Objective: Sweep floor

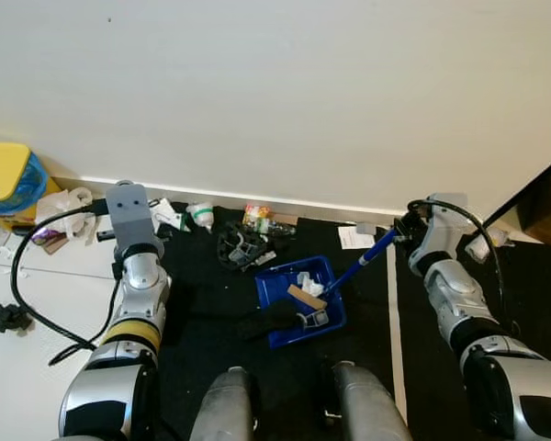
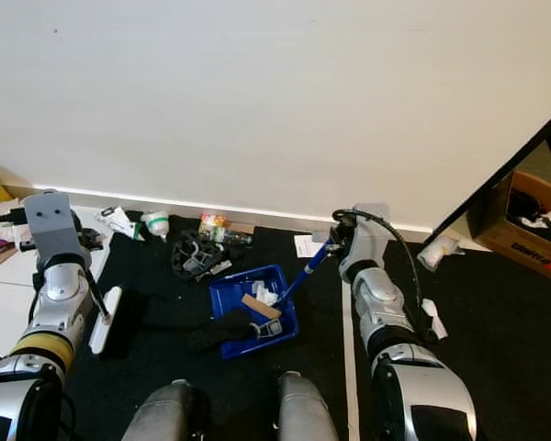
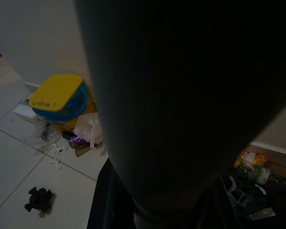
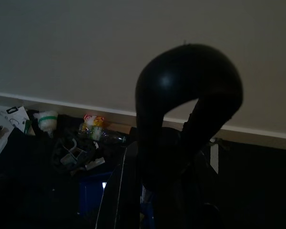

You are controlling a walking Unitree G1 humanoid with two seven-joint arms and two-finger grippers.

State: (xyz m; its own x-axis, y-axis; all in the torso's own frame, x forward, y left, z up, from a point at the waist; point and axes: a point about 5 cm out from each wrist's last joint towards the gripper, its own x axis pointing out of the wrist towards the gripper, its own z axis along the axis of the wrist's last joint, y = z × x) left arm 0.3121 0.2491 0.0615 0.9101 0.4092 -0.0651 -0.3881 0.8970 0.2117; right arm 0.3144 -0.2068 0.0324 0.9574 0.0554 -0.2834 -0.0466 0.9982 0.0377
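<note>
Blue dustpan (image 1: 300,299) sits on the black mat (image 1: 211,322), right in front of the robot's feet, w/ a few scraps already in it: white bits, a brown strip, sthg grey. Its blue handle (image 1: 363,260) runs up to the right gripper (image 1: 406,230), which looks clamped on the handle end, tho the fingers themselves are hard to see. The left gripper (image 2: 99,308) seems to hold a thin rod going down to a white brush head (image 2: 107,319) on the mat; can't tell how its fingers stand.

Progress: partly done, I'd say. Some rubbish is in the pan, but plenty is left along the baseboard: a black tangled thing (image 1: 241,246), a crushed bottle (image 1: 257,219), a white cup w/ green band (image 1: 201,215), paper (image 1: 355,238), plus a white bag (image 1: 62,204) by the yellow-lidded container (image 1: 7,176).

Right eye view gives the brush and a cardboard box (image 2: 523,220) far right. Left wrist view, dark as it is, picks up a small black piece (image 3: 39,199) on the tiles.
</note>
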